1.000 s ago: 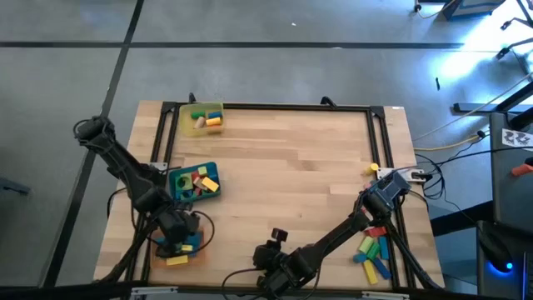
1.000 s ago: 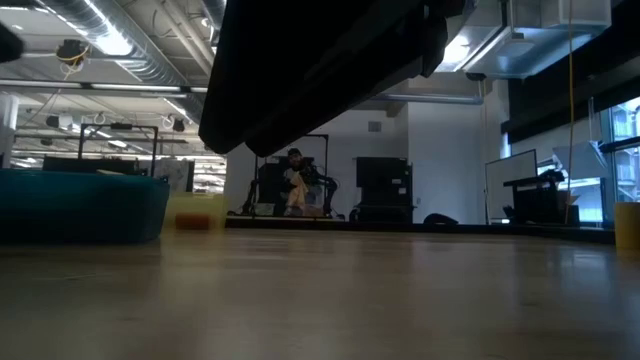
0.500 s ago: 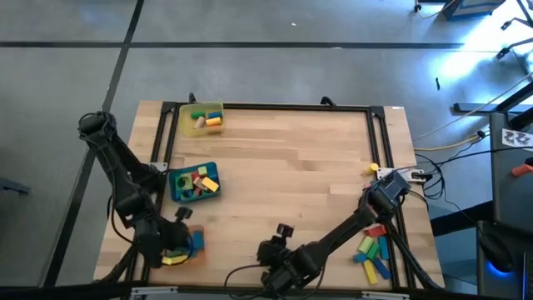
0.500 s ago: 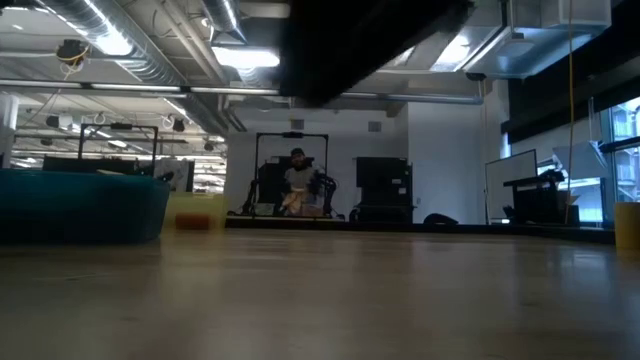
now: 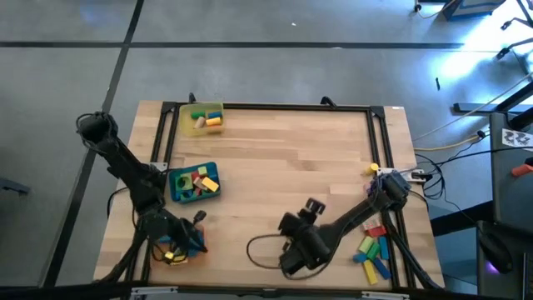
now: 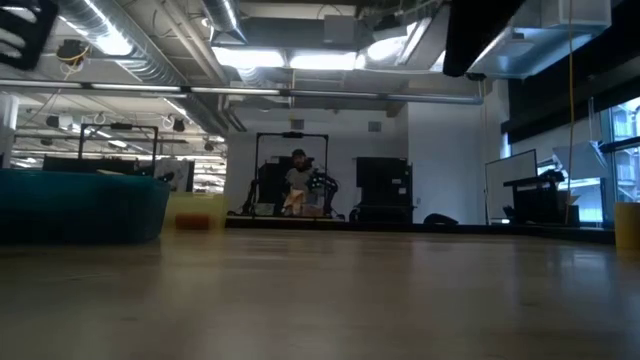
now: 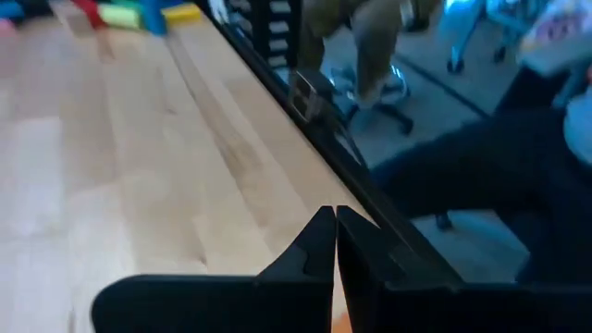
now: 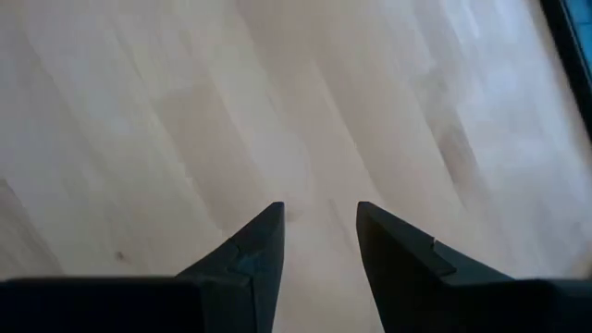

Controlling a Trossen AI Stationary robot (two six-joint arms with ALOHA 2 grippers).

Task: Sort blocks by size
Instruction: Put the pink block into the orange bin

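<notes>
Blocks lie in a loose pile (image 5: 373, 250) at the near right edge, also seen far off in the left wrist view (image 7: 139, 14). More blocks fill the blue tray (image 5: 193, 183), the yellow tray (image 5: 204, 118) and the orange tray (image 5: 176, 252). My left gripper (image 7: 333, 222) is shut and empty over the orange tray (image 5: 194, 237), pointing toward the table's right edge. My right gripper (image 8: 319, 222) is open and empty above bare wood near the table's middle front (image 5: 304, 215).
A single yellow block (image 5: 373, 168) sits at the right edge, also in the low view (image 6: 628, 225). A black frame (image 5: 275, 107) runs along the table's rim. A cable loop (image 5: 260, 250) lies near the front. A person sits in the room beyond (image 6: 297, 185).
My right gripper has risen from the near edge and gone toward the table's middle, lifting toward the top of the low view. My left gripper has stayed over the orange tray but tipped up from pointing downward to nearly level, rolling as it turned.
</notes>
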